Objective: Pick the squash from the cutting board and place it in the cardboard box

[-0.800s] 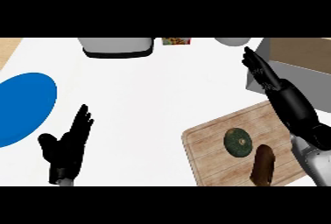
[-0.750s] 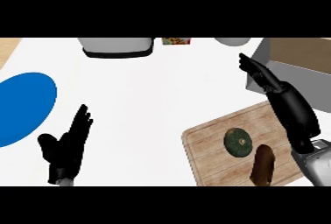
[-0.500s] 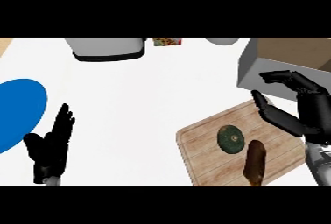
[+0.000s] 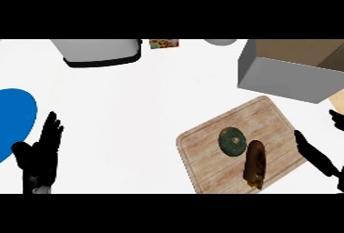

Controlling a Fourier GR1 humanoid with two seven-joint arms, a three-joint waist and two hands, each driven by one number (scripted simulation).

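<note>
Head view: the right robot hand shows at the bench's right edge, beside the board's right edge. Its fingers are straight and spread, holding nothing and touching nothing; only part of it is in view, so how the thumb sits is hard to say. The fingers slant up and to the left, toward the board.

The left robot hand rests open near the bench's left edge, fingers straight and pointing up, empty, just beside the blue plate.

The squash, a round dark-green disc, lies flat on the cutting board near its middle, with no clear long axis. Touching it at its lower right lies a brown, elongated item, its long axis running nearly toward the bench's near edge.

The box stands open at the bench's far right corner, just beyond the board. A grey appliance sits along the far edge.
</note>
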